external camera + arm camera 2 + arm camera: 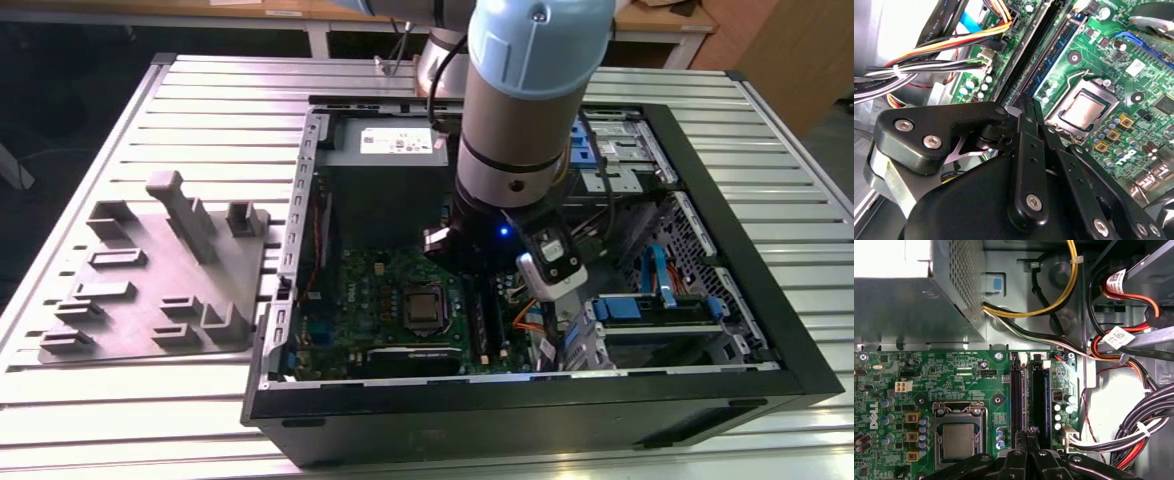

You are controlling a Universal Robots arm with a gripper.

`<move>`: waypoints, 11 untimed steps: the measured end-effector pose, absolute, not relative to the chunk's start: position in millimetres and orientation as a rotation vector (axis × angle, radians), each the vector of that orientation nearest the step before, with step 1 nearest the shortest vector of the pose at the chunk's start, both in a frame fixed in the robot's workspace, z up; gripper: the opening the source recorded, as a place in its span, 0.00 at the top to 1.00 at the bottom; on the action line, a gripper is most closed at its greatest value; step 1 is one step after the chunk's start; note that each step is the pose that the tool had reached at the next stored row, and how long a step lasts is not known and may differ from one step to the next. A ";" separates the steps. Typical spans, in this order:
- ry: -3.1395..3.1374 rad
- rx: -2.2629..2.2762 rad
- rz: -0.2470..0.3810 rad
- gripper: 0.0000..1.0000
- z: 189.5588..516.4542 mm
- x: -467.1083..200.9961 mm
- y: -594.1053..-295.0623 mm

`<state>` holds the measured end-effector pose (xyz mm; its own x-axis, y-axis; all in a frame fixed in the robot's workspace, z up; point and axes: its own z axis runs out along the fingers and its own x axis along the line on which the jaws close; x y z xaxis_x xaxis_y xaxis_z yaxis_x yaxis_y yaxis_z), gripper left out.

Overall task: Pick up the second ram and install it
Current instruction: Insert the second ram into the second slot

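Gripper (1028,436) over slotted second ram (1040,395)

The second ram (1040,395) is a slim, long stick with dark chips on a blue-green board. It stands on its long edge among the motherboard's slots, a little apart from the processor and running along its side. In both wrist views (1054,55) one end lies under the gripper (1027,436), and whether it is fully seated cannot be told.
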<state>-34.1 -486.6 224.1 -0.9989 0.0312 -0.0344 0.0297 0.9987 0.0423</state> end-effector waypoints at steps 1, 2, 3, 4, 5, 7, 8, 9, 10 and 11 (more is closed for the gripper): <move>3.106 0.047 0.065 0.89 223.6 -34.2 -486.6; 3.106 0.047 0.065 0.89 223.3 -34.2 -486.6; 3.106 0.047 0.065 0.89 222.8 -34.1 -486.6; 3.106 0.047 0.065 0.89 222.4 -34.2 -486.6; 3.106 0.047 0.064 0.89 222.1 -34.2 -486.6; 3.106 0.047 0.064 0.89 222.1 -34.2 -486.6; 3.106 0.047 0.064 0.89 222.1 -34.2 -486.7; 3.106 0.047 0.064 0.89 222.0 -34.2 -486.6; 3.106 0.047 0.065 0.89 222.0 -34.2 -486.6; 3.106 0.047 0.065 0.89 221.6 -34.2 -486.7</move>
